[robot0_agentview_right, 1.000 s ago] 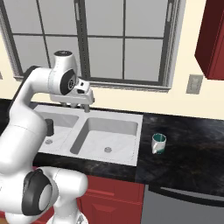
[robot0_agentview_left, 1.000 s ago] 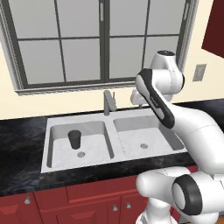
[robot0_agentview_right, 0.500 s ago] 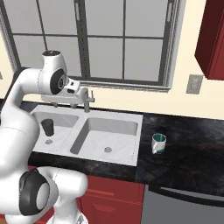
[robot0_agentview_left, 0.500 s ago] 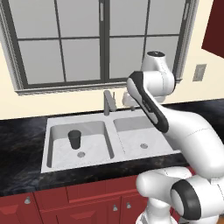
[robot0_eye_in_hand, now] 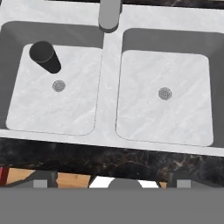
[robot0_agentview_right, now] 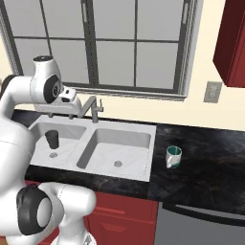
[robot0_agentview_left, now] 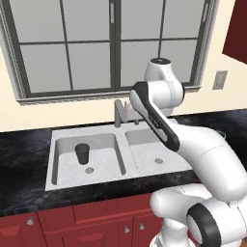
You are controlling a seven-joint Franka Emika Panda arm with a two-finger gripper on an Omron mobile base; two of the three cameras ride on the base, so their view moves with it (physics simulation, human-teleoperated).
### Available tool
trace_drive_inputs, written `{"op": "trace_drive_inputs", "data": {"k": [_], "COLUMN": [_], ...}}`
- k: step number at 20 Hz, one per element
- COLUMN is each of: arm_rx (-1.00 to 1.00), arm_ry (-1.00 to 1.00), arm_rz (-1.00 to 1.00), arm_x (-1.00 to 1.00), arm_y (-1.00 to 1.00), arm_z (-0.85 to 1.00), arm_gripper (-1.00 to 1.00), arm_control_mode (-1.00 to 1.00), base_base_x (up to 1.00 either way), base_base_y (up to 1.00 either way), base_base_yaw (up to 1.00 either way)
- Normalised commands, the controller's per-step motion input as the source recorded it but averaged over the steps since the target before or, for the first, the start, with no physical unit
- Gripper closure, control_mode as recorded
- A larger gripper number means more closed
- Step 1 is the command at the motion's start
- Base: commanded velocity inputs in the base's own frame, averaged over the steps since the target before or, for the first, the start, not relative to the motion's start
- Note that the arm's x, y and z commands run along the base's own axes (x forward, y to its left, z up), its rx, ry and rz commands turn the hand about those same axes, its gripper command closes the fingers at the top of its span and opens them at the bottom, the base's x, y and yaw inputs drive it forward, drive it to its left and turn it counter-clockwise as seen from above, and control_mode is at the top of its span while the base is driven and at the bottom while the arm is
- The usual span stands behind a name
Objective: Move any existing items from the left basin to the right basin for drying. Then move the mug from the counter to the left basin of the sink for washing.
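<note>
One tool, jaws open, now nearer the faucet.

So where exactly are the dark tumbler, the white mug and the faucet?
dark tumbler (robot0_agentview_left: pixel 82 153): left base view, its side wall.
white mug (robot0_agentview_right: pixel 173 157): right base view, its outer side.
faucet (robot0_agentview_right: pixel 96 109): right base view, its upright post.
</note>
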Motion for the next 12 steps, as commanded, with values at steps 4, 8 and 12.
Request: {"op": "trace_drive_inputs", "data": {"k": [4,8,12], "arm_rx": [0.0,0.0,0.0], "arm_ry": [0.0,0.0,0.0], "arm_rz": [0.0,0.0,0.0], "arm_x": [-0.2,-0.15,-0.07], "arm_y": [0.35,0.4,0.38], "arm_z": [-0.02,-0.07,-0.11], "arm_gripper": [-1.0,-1.0,-1.0], "arm_control_mode": [-1.0,-1.0,-1.0], "base_base_x": [0.0,0.0,0.0], "base_base_y": [0.0,0.0,0.0], "base_base_yaw": [0.0,0.0,0.0]}}
